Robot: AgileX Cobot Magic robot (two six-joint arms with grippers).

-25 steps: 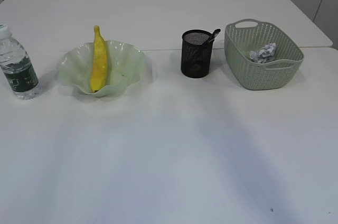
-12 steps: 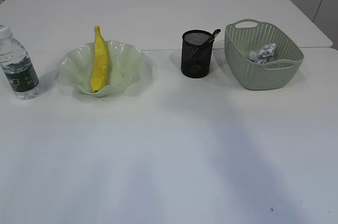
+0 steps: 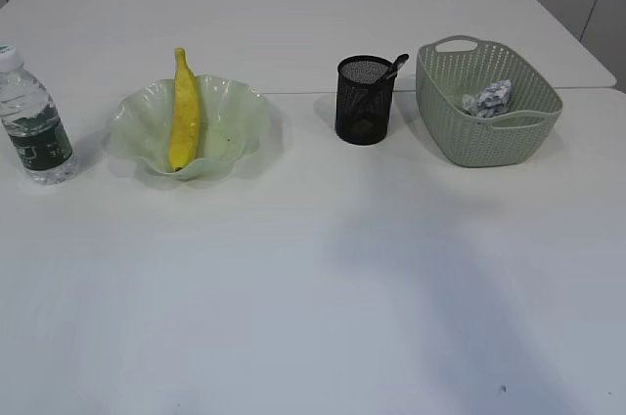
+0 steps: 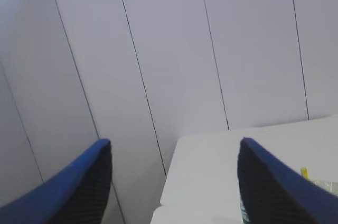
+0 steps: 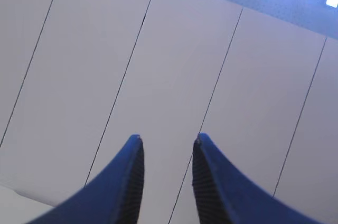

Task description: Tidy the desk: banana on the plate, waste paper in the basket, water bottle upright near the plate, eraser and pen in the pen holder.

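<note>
At the far left edge of the large white flat desk [image 3: 313, 278] a clear plastic water bottle [image 3: 32, 116] with a white cap and dark green label stands upright, near the plate but not touching it. Just to its right sits the translucent pale green plate [image 3: 235, 121] with a wavy, ruffled rim, and the long curved yellow banana [image 3: 184, 112] lies in it, its stem end poking past the far rim. Further right, past the middle, stands the black wire-mesh cylindrical pen holder [image 3: 364, 102]; a dark pen [image 3: 393, 67] leans out over its right rim, and whether the eraser is inside cannot be told through the mesh. Close beside it on the right is the sage green oblong plastic basket [image 3: 469, 136] with woven-pattern sides, the crumpled white waste paper [image 3: 488, 97] resting inside.

Neither arm shows in the exterior view. The left gripper [image 4: 171, 150] faces a panelled wall, blue fingers spread wide with nothing between them. The right gripper [image 5: 168, 138] points at the wall too, fingers partly apart and empty.
</note>
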